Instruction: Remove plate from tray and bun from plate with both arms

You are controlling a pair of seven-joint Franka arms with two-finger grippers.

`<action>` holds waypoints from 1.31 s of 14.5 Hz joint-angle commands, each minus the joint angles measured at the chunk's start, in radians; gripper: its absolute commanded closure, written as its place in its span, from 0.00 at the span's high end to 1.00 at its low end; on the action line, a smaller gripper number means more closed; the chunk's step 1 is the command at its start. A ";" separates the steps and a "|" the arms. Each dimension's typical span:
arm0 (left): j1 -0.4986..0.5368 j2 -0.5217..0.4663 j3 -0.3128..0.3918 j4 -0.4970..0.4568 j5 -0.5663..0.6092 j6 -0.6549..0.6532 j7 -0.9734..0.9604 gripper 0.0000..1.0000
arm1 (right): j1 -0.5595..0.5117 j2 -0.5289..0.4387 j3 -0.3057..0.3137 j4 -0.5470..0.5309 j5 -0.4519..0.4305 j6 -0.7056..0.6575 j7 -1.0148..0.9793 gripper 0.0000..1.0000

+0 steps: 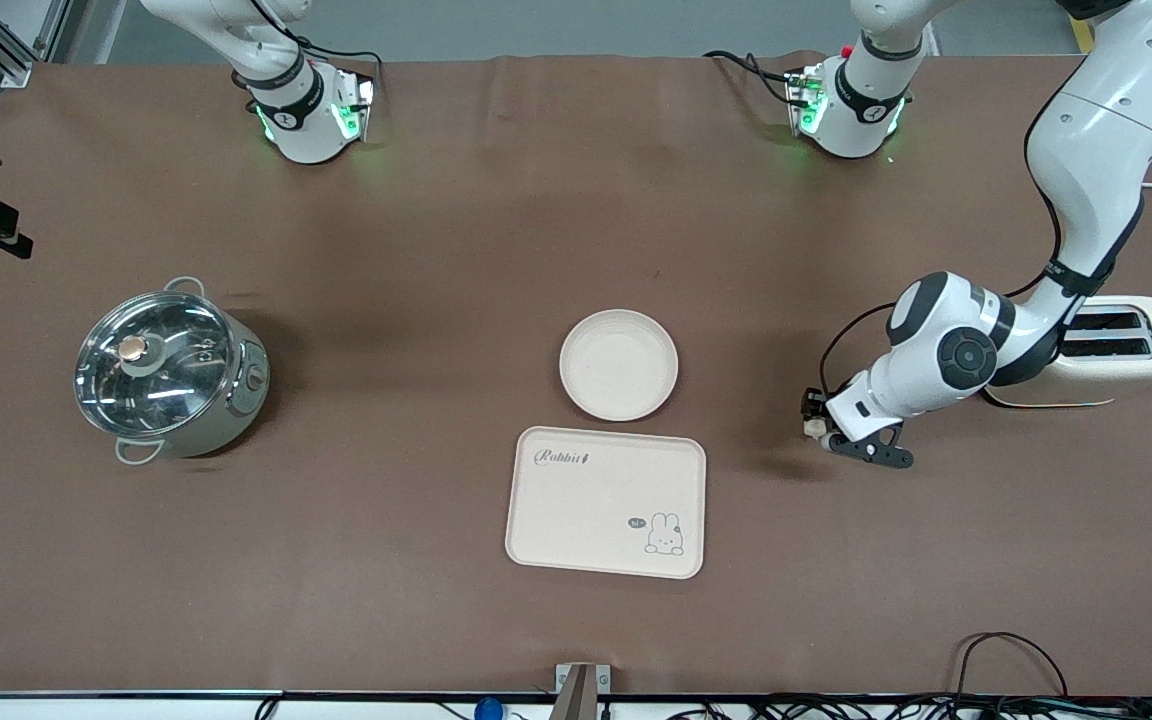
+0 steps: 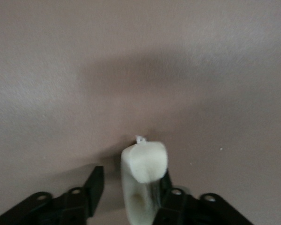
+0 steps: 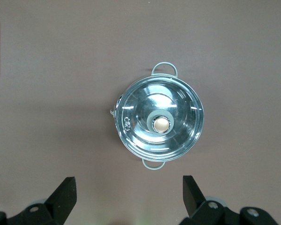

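Pot [image 1: 171,372] sits under the right gripper [image 3: 129,197], jaws wide apart, empty; that arm waits.

Plate [image 1: 619,364] lies bare on the cloth, just beside the tray [image 1: 605,502] and off it, so that step looks done.

Left gripper [image 1: 829,437], low over bare cloth near the toaster [image 1: 1116,352], jaws parting. Bun [image 2: 144,176] rests against one finger, long axis along the fingers, blunt end outward — apparently mid-release.

Table [image 1: 436,250]: pot [image 1: 171,370], plate [image 1: 619,364], tray [image 1: 605,502], toaster [image 1: 1126,352].
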 commanded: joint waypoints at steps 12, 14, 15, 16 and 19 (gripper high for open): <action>-0.003 -0.344 -0.259 0.548 -0.073 -0.830 0.021 1.00 | -0.009 -0.008 -0.005 -0.009 0.003 0.009 0.011 1.00; 0.005 -0.445 -0.254 0.545 -0.119 -0.881 0.026 1.00 | -0.010 -0.007 -0.005 -0.009 0.003 0.012 0.011 1.00; 0.006 -0.465 -0.260 0.540 -0.139 -0.914 0.011 1.00 | -0.010 -0.005 -0.005 -0.009 0.003 0.013 0.011 1.00; -0.017 -0.471 -0.242 0.546 -0.142 -0.953 0.001 1.00 | -0.010 -0.005 -0.005 -0.009 0.003 0.013 0.011 1.00; -0.176 -0.554 0.006 0.548 -0.226 -0.980 0.001 1.00 | -0.010 -0.007 -0.005 -0.009 0.003 0.013 0.011 1.00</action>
